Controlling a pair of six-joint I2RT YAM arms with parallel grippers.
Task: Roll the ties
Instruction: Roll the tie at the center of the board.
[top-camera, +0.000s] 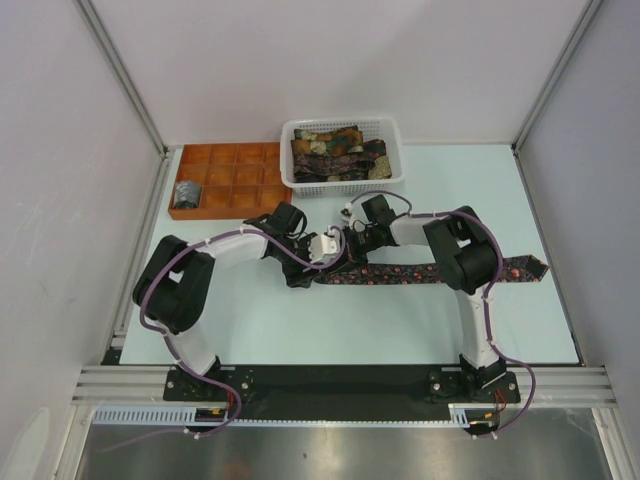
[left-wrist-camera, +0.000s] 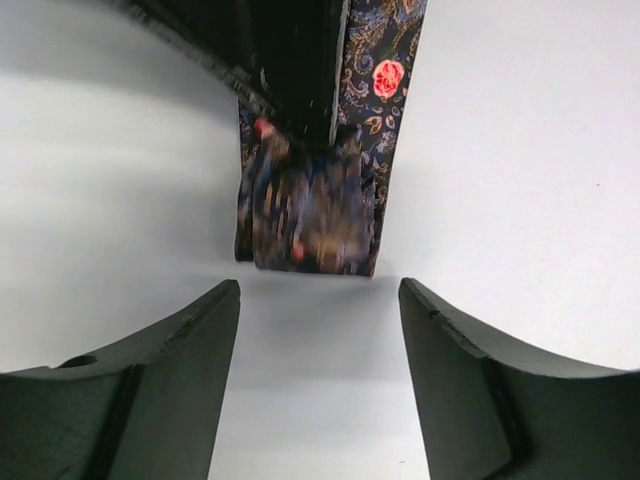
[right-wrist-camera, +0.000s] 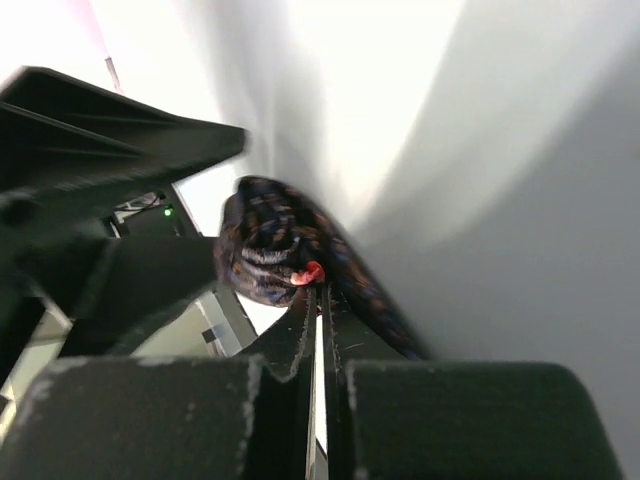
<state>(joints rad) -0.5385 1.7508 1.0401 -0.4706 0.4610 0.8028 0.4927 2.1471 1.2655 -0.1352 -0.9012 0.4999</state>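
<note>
My right pincer (right-wrist-camera: 318, 310) is pressed nearly shut, its two fingers (right-wrist-camera: 290, 335) pinching the rolled-up end of the dark tie (top-camera: 430, 272); from my right wrist the coil sits just past the fingertips, a red mark showing at the nip. My left pincer (left-wrist-camera: 318, 330) stands wide, its fingers (left-wrist-camera: 180, 345) parted and holding nothing, with the small roll of that tie just beyond the gap, apart from both pads. Whether the roll touches the table there I cannot tell, since it is blurred.

From above, both my arms bend inward and meet near the middle of the table (top-camera: 250, 330), a pale bluish-white top. The unrolled length of the dark tie lies flat across it, running right from my pincers to a pointed end near the right edge. Plain light walls (top-camera: 330, 60) with metal framing enclose the space.

At the far side stands a white mesh basket (top-camera: 345, 126) heaped with more ties (top-camera: 338, 152) in green, gold and brown. Just beside it on the left is an orange compartment tray (top-camera: 235, 180); one rolled tie (top-camera: 186, 193) sits in a compartment at its left end.
</note>
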